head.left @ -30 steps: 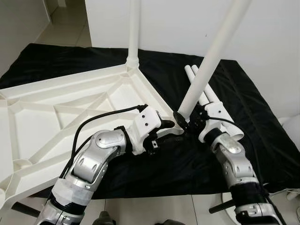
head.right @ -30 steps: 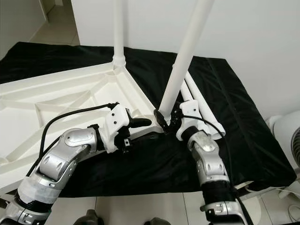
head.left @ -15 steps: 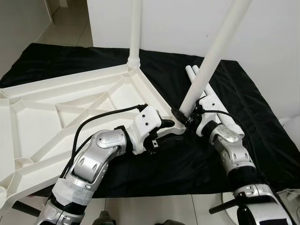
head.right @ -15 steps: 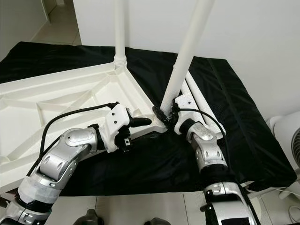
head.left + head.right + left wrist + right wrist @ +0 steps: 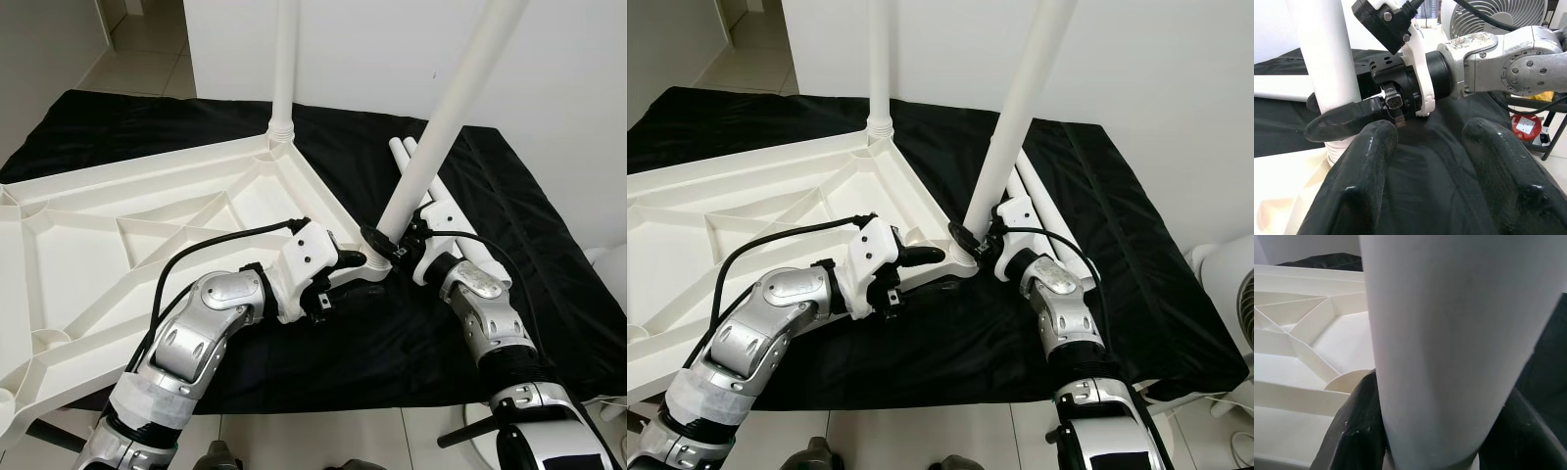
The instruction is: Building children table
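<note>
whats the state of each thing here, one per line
tabletop: upside down on black cloth
far leg: upright in its corner socket
near leg: tilted, base at the near corner
spare legs: lying on cloth
right gripper: shut on near leg
left gripper: open, beside that corner

The white ribbed tabletop [image 5: 147,225] is laid upside down on black cloth. One white leg [image 5: 284,59] is stood upright in its twelve-o'clock corner. A second leg [image 5: 446,108] is tilted toward one o'clock at the near corner socket. Two spare legs [image 5: 441,201] are laid flat at three o'clock.
</note>
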{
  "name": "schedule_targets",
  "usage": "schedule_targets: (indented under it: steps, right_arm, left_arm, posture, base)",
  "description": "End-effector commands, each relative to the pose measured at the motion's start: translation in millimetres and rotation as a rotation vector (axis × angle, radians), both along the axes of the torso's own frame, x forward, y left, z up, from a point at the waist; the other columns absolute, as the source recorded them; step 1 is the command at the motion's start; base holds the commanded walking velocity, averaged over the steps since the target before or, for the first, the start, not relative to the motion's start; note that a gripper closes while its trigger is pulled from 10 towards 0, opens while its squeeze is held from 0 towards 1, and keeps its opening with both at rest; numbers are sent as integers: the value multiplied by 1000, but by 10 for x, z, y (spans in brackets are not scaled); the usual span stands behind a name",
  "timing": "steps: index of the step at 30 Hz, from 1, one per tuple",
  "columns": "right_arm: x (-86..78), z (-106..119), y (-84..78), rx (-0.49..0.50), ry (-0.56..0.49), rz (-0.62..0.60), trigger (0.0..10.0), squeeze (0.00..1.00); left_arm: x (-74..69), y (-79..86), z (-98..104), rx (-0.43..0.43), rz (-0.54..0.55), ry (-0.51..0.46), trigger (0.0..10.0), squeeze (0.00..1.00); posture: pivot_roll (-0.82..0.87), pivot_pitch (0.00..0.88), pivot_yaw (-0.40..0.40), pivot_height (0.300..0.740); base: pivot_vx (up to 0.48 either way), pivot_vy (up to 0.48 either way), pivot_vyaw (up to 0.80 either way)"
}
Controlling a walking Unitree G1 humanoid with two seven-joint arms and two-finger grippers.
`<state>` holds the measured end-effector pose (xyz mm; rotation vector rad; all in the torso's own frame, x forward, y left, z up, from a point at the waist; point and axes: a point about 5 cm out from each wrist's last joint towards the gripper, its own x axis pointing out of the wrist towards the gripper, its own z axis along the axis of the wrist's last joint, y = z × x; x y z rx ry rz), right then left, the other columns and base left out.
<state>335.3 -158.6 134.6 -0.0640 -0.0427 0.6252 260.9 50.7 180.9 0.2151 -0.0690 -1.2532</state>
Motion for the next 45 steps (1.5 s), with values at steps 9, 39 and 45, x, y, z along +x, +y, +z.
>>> schedule_targets:
  steps: [9,39,45]
  right_arm:
    - [-31,-187,21,37,103,-202,10000,0]
    - [-306,-90,504,171,100,-705,10000,1000]
    - [-306,7,410,214,55,-622,10000,1000]
  left_arm:
    - [6,-9,-16,3,30,3,10000,0]
    - [53,35,-26,6,57,-7,10000,0]
    - [47,29,-20,3,55,-9,10000,0]
  posture:
    - [51,5,-82,740]
    - [58,0,-104,740]
    - [61,0,-101,740]
  base:
    - [0,0,0]
    - [0,0,0]
    - [0,0,0]
